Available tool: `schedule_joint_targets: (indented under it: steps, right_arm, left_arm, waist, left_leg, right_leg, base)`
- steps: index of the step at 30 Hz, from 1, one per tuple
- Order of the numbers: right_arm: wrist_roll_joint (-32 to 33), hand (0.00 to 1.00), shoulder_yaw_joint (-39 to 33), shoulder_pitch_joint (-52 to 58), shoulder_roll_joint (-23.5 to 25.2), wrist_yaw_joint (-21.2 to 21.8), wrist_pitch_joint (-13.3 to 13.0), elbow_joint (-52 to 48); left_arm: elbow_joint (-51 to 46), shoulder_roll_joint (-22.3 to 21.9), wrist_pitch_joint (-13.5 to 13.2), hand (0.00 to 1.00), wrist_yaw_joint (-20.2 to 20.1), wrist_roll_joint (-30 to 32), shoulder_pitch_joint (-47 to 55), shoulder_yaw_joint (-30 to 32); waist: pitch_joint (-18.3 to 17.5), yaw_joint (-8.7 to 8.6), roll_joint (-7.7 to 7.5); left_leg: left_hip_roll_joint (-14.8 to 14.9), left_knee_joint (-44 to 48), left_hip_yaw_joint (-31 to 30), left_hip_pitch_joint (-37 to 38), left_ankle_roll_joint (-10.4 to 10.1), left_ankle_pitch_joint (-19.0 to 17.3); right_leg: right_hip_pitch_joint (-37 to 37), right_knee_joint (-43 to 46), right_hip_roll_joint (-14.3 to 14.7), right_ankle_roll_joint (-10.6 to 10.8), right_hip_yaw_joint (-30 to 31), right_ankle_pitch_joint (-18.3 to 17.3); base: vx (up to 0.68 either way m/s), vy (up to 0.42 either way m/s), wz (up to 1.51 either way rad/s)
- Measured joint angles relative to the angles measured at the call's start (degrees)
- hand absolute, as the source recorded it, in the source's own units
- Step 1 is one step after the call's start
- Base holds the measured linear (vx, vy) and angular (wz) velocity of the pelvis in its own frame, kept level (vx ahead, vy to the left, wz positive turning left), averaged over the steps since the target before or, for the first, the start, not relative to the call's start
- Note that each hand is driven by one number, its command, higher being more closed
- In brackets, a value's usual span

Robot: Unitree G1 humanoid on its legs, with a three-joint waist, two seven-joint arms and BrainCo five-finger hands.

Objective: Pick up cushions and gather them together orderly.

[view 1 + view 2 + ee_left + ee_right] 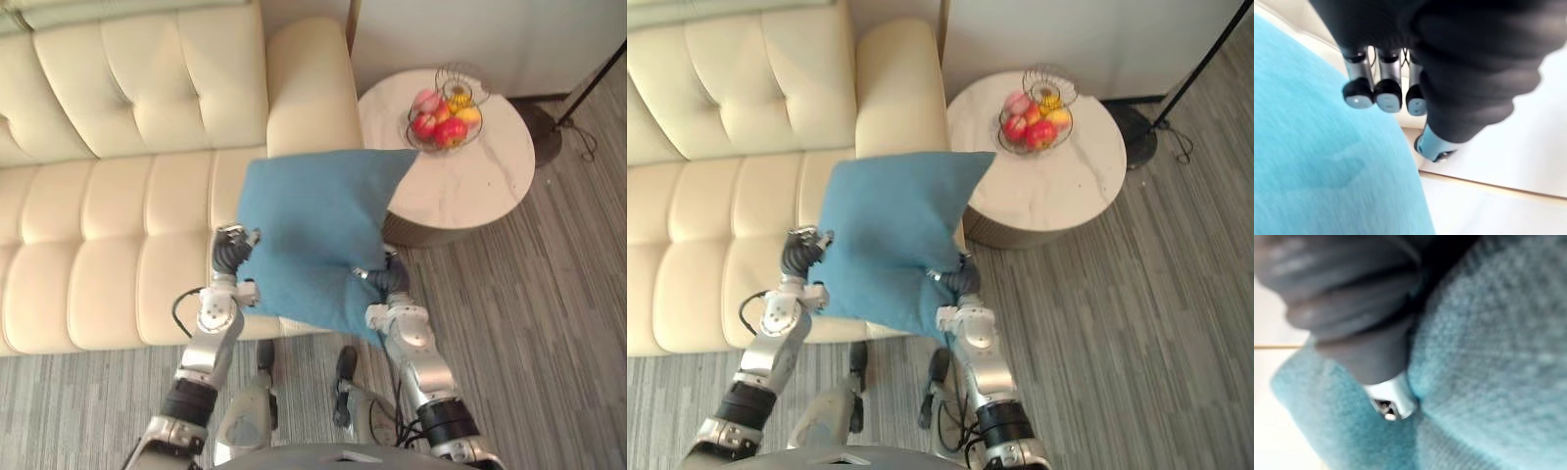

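The blue cushion (313, 235) is up off the seat, held in the air between my two hands in front of the robot. From the head camera it hangs tilted over the right end of the sofa (118, 196). One corner points up toward the side table, and the lowest corner hangs down past the seat's front edge.

My left hand (233, 250) sits against the cushion's left edge. In its wrist view the fingers (1374, 90) lie side by side, fairly straight, with their dark tips just beside the blue cloth. The thumb (1432, 147) stands apart from them.

My right hand (387, 279) is at the cushion's lower right edge. In its wrist view the hand is sunk into the knitted fabric, so I cannot tell whether it is spread or clenched.

The sofa is cream, tufted and leather-like, and its padded armrest (309, 88) rises just behind the cushion. To the right of the armrest stands a round side table with a pale marbled tabletop (480, 186). From my viewpoint the cushion's upper corner overlaps its near rim.

A wire fruit basket (446, 113) with red and yellow fruit stands on the tabletop toward the back. Beyond the table is the dark round base of a floor lamp (544, 132). The floor (549, 323) is grey and striped.
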Motion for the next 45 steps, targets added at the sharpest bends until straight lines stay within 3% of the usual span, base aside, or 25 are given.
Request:
schedule_joint_targets:
  steps: [3, 6, 11, 12, 19, 28, 37, 45]
  right_arm:
    - [-1.81, 1.0, 1.98, 1.23, 1.05, 0.74, 0.0, -3.44]
    - [-3.46, 1.0, 3.98, 4.46, 1.05, 0.77, 0.02, -5.91]
    - [-6.26, 1.0, 5.73, 6.68, 1.03, 0.79, 0.02, -6.24]
    - [-7.22, 1.0, 5.79, 6.92, 1.02, 0.78, 0.04, -6.23]
    - [-9.98, 1.0, 2.88, 10.77, 0.94, 0.93, 1.38, -5.93]
    - [-10.96, 1.0, -4.72, 11.22, -0.18, 1.94, 2.52, -5.21]
    - [-8.16, 1.0, -6.34, 10.0, -0.19, 3.07, 2.29, -5.32]
    - [-8.14, 1.0, -6.8, 7.44, -0.22, 3.06, 2.03, -7.65]
  left_arm:
    - [-6.88, -0.59, -0.9, 1.0, -0.16, 2.73, 5.14, 0.29]
    - [-11.76, -0.96, -1.91, 1.0, -0.07, 3.05, 10.83, 0.63]
    - [-12.01, -1.67, -2.42, 1.0, 0.34, 2.66, 14.46, 0.83]
    - [-11.96, -1.95, -2.42, 0.0, 0.34, 2.67, 15.39, 0.83]
    - [-5.04, -2.05, -0.71, 0.0, 0.0, 6.02, 17.55, 4.39]
    - [10.0, -0.12, 2.87, 0.0, -0.82, 8.73, 17.37, 12.02]
    - [20.5, 5.03, 3.96, 0.0, -0.98, 10.45, 9.25, 13.79]
    - [22.08, 5.66, 3.85, 0.0, -2.39, 10.33, 4.61, 10.98]
  waist:
    - [-1.75, 0.06, 1.03]
    - [-4.37, 0.37, 1.03]
    - [-6.24, 0.32, 1.1]
    - [-6.77, 0.26, 1.11]
    - [-9.32, 0.21, 1.02]
    - [-9.63, 0.29, 0.25]
    - [-8.46, 0.29, -5.34]
    - [-5.69, -0.24, -6.43]
  left_leg:
    - [0.05, -0.01, -0.81, 2.16, -0.08, -0.3]
    - [0.02, 0.0, -0.84, 2.91, -0.03, -0.58]
    - [0.0, -0.33, -1.2, 4.12, -0.02, -0.58]
    - [0.02, -0.35, -1.22, 4.14, -0.01, -0.58]
    - [0.09, -0.43, -1.25, 5.54, 0.24, -0.41]
    - [0.59, -0.46, -0.93, 4.49, -0.13, -0.45]
    - [1.93, -0.4, -0.5, -1.74, -0.7, 1.03]
    - [2.09, -0.28, 0.81, -4.69, -0.75, 0.69]
  right_leg:
    - [3.12, -0.72, 0.07, 0.13, -1.27, -0.22]
    - [4.09, -1.09, 0.08, 0.18, -1.34, -0.22]
    - [5.74, -1.53, 0.13, 0.34, -1.58, -0.07]
    - [5.87, -1.72, 0.17, 0.41, -1.57, -0.01]
    - [7.8, -3.34, 0.51, 0.52, -1.5, 0.83]
    - [7.82, -5.59, 1.24, 0.79, -1.01, 2.11]
    - [1.08, -5.16, 2.69, -0.62, -0.21, 3.54]
    - [-2.75, -3.96, 2.67, -0.63, 0.96, 3.37]
  base:
    - [0.03, 0.019, 0.19]
    - [0.0, 0.009, 0.02]
    - [-0.02, 0.024, 0.04]
    - [0.0, 0.0, 0.0]
    - [0.0, 0.0, 0.0]
    - [-0.01, -0.002, -0.02]
    - [0.02, -0.011, -0.05]
    - [0.01, 0.016, -0.08]
